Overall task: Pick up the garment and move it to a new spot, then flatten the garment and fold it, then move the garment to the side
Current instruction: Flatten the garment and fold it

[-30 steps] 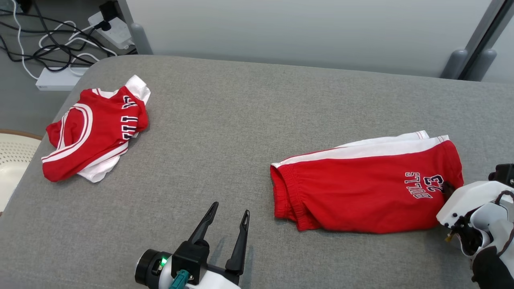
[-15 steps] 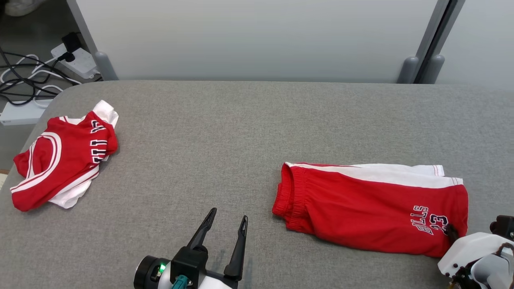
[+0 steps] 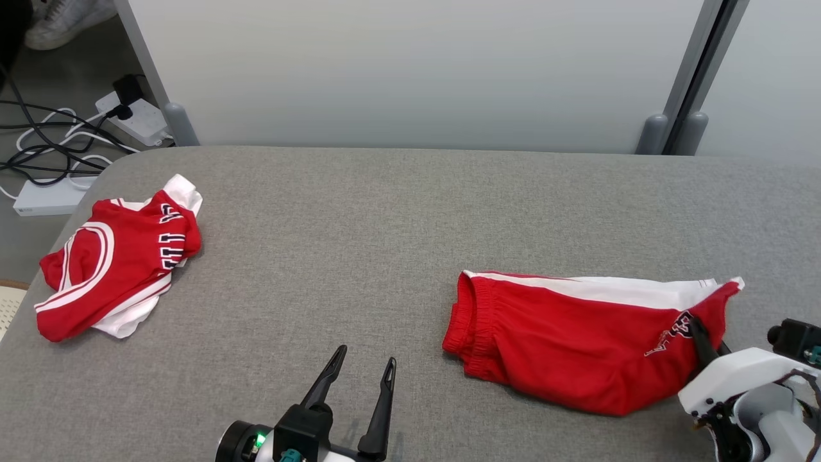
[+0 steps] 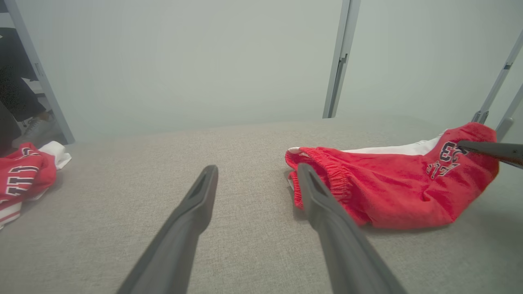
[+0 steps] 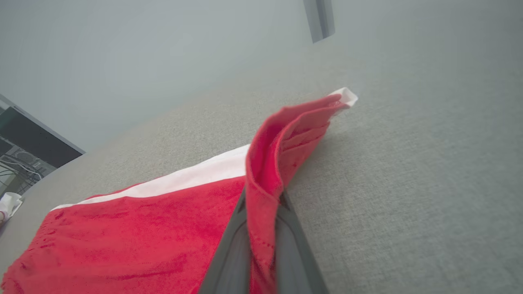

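The garment is a pair of red shorts (image 3: 564,346) with a white side stripe, lying on the grey table (image 3: 385,212), waistband to the left. My right gripper (image 3: 693,324) is shut on the hem at the leg end and holds that corner raised off the table. In the right wrist view the red hem (image 5: 265,163) is pinched between the right gripper (image 5: 261,198) fingers and stands up in a fold. My left gripper (image 3: 364,356) is open above bare cloth, left of the waistband. The left wrist view shows the left gripper (image 4: 257,169) beside the shorts (image 4: 388,188).
A red and white jersey (image 3: 115,263) lies bunched near the table's left edge. Cables and power strips (image 3: 64,141) lie on the floor beyond the far left corner, near a person's shoe (image 3: 61,25). A pale partition wall (image 3: 417,64) stands behind the table.
The head camera has shifted. My right gripper has lifted the shorts' leg-end hem off the table, so the printed lettering now folds over. The left gripper stays open where it was.
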`<state>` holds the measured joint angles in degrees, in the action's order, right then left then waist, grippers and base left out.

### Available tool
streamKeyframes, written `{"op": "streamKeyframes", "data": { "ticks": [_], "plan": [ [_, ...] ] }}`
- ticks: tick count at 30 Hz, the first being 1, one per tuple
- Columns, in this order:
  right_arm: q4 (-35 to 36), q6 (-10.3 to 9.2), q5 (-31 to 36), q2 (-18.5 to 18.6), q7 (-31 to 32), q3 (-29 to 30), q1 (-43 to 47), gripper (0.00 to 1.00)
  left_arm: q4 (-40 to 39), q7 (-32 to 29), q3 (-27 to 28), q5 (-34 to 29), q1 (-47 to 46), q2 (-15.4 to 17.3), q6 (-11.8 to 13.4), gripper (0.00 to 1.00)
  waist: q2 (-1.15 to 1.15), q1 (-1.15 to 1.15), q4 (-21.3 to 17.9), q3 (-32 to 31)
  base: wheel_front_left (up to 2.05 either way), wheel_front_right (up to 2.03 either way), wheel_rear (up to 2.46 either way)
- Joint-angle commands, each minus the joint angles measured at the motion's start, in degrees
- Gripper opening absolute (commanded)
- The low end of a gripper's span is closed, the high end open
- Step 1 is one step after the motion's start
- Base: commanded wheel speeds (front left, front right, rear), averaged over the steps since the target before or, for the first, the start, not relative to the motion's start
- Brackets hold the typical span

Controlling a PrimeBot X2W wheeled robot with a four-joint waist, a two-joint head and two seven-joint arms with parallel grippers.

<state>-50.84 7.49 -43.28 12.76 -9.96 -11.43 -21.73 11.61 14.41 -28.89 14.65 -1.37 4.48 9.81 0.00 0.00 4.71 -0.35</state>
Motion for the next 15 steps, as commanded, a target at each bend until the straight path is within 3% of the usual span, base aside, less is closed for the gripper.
{"op": "streamKeyframes", "data": {
  "ticks": [1,15],
  "plan": [
    [2.6,0.00,-0.2,0.2,0.2,-1.5,-0.5,0.00,-1.3,0.6,1.7,0.7,-1.0,0.0,-0.1,1.00,0.00,0.00,0.4,-0.3,0.00,0.00,0.00],
    [17.4,0.00,1.3,-6.2,8.6,-4.8,-0.6,0.00,-0.7,0.6,0.6,1.3,-1.4,-0.2,-0.1,1.00,0.00,0.00,5.1,-1.0,0.00,0.00,0.00]
  ]
}}
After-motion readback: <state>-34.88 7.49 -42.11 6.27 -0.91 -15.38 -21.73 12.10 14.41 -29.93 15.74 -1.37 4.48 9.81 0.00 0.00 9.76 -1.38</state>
